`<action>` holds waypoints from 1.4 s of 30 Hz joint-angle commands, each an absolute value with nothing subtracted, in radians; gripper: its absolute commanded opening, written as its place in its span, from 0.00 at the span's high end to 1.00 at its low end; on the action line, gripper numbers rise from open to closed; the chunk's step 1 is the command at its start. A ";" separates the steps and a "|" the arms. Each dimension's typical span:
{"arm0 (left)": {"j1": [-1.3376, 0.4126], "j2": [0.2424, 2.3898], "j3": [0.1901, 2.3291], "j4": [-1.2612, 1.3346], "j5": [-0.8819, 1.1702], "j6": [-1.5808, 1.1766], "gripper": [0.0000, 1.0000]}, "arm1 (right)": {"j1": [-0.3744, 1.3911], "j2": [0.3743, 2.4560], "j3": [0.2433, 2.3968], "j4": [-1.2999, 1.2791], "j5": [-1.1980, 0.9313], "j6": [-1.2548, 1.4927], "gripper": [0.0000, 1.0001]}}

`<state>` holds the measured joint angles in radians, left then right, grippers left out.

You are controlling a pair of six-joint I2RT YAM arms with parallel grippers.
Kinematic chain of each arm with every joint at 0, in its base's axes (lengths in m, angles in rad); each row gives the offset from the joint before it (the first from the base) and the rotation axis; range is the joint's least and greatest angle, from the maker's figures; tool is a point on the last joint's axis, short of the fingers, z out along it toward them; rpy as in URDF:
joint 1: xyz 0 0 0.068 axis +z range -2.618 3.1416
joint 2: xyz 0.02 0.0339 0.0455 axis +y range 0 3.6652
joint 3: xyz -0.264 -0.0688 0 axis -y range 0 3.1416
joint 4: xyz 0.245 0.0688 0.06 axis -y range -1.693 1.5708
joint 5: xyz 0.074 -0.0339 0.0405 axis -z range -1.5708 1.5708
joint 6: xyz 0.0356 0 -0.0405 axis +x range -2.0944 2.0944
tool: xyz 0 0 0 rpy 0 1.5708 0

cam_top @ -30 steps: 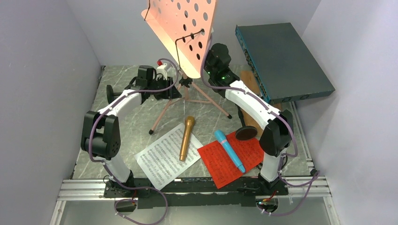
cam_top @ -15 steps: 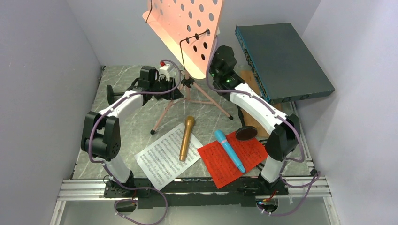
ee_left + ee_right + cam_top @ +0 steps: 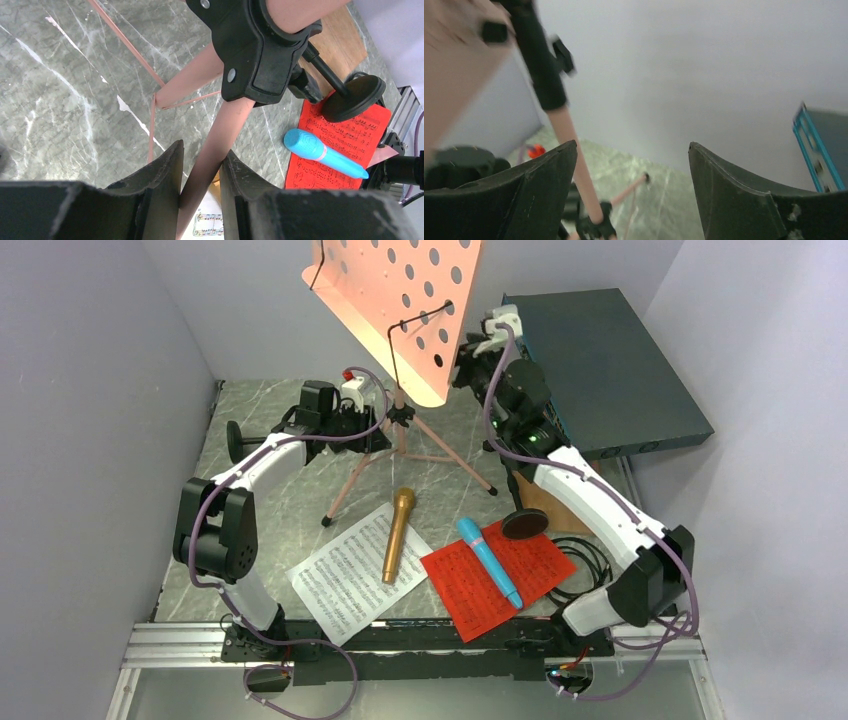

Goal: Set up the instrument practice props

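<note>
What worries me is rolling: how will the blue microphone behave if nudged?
Probably rolls in a curve: the blue microphone is a round, tapered body lying flat on the red sheet. Likely stiff and light, looking plastic. The paper underneath may slide.

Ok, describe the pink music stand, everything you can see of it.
The music stand looks like pink-painted metal: a tilted desk punched with round holes, a black wire page holder, a black clamp on a slim pole, and three thin legs spread on the marble table. The left gripper is shut on a leg below the clamp. The right gripper is open beside the desk's right edge.
</note>
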<state>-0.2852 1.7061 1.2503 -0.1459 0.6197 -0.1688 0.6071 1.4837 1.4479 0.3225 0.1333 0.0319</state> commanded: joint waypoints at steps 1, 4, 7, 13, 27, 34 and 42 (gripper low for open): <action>-0.292 1.730 1.245 -0.227 0.592 -0.222 1.00 | 0.561 1.380 1.309 0.217 0.126 0.115 0.15; -0.292 1.732 1.208 -0.196 0.616 -0.259 1.00 | 0.556 1.330 1.199 0.196 0.065 0.136 0.16; -0.291 1.761 1.246 -0.250 0.632 -0.275 1.00 | 0.561 1.296 1.107 0.209 0.008 0.202 0.19; -0.292 1.757 1.251 -0.288 0.599 -0.241 1.00 | 0.618 1.309 0.977 0.340 -0.004 0.411 0.25; -0.293 1.777 1.267 -0.334 0.569 -0.239 1.00 | 0.689 1.515 1.113 0.311 0.138 0.645 0.44; -0.306 1.772 1.274 -0.355 0.552 -0.224 1.00 | 0.703 1.596 1.195 0.298 0.152 0.599 0.45; -0.313 1.764 1.277 -0.353 0.564 -0.231 1.00 | 0.707 1.658 1.226 0.308 0.240 0.589 0.42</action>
